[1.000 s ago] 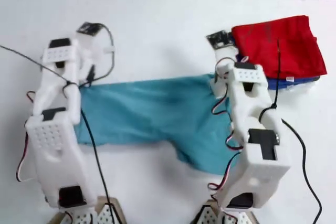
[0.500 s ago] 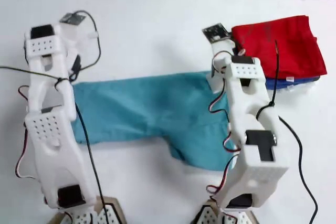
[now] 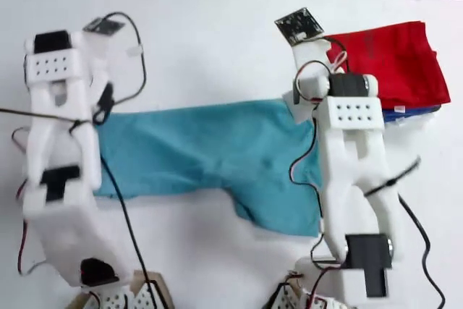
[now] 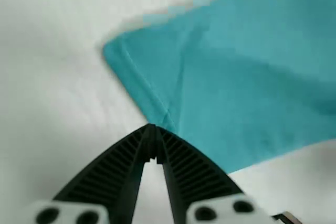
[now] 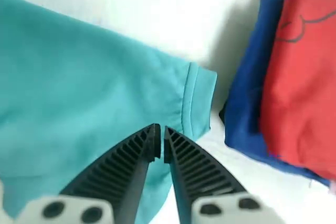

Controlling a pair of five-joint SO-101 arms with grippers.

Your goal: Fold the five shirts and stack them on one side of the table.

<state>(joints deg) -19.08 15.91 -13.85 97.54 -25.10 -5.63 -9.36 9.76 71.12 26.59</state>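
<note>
A teal shirt (image 3: 210,150) lies stretched across the middle of the white table (image 3: 217,34). My left gripper (image 4: 152,129) is shut on its hem at the left end of the shirt (image 4: 252,77); in the high view the left gripper (image 3: 98,110) sits at the cloth's far left corner. My right gripper (image 5: 160,132) is shut on the teal shirt (image 5: 79,77) close to a sleeve hem; in the high view the right gripper (image 3: 300,106) is at the cloth's far right corner. A folded red shirt (image 3: 394,63) lies on a folded blue shirt (image 3: 405,113) at the back right.
The red shirt (image 5: 304,66) and blue shirt (image 5: 247,103) stack sits a short way beyond the right gripper. Both arm bases stand at the near table edge, with cables looping beside them. Bare white tabletop runs along the back and at the near middle.
The left arm has moved left and back, drawing the teal shirt's left end with it. The right arm's links have shifted pose while its gripper stayed at the right corner.
</note>
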